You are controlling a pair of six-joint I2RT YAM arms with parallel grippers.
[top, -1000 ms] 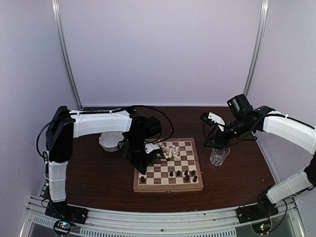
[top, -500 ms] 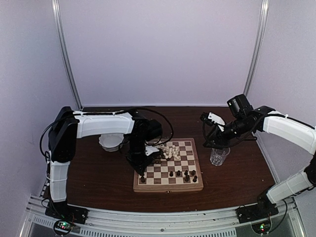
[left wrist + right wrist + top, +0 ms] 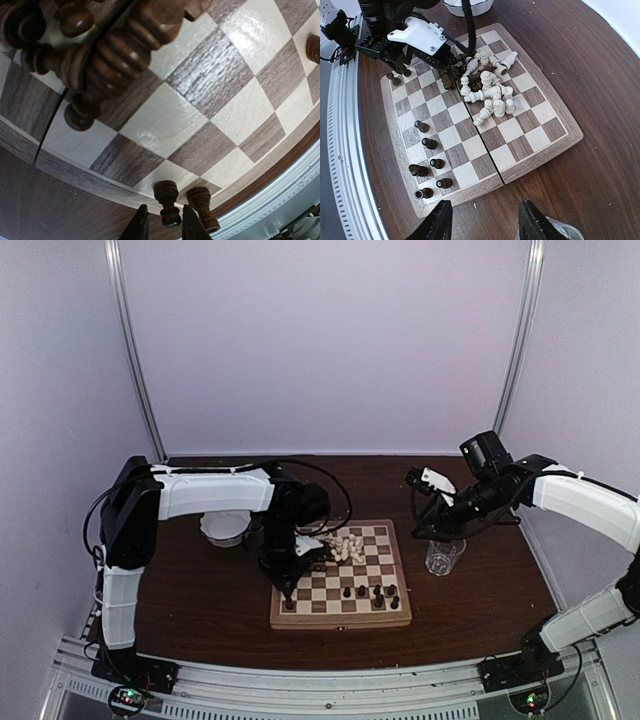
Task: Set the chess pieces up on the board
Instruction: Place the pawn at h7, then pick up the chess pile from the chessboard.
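Note:
The board point(image 3: 340, 621) lies mid-table, with a heap of cream and dark chess pieces point(image 3: 343, 545) at its far middle. The heap also shows in the right wrist view point(image 3: 487, 92). Several dark pieces point(image 3: 427, 165) stand at the board's near right. My left gripper point(image 3: 290, 582) is low over the board's near left corner. In the left wrist view its jaws point(image 3: 165, 227) stand narrowly open around the head of an upright dark pawn point(image 3: 166, 200), with a second dark piece point(image 3: 202, 207) beside it. My right gripper point(image 3: 482, 220) is open and empty, hovering right of the board.
A clear glass point(image 3: 443, 556) stands on the table right of the board, just under my right gripper. A white scalloped bowl point(image 3: 222, 527) sits behind the left arm. Metal rails run along the table's near edge.
The left arm has shifted slightly to the right over the board's left side. The right arm has not moved.

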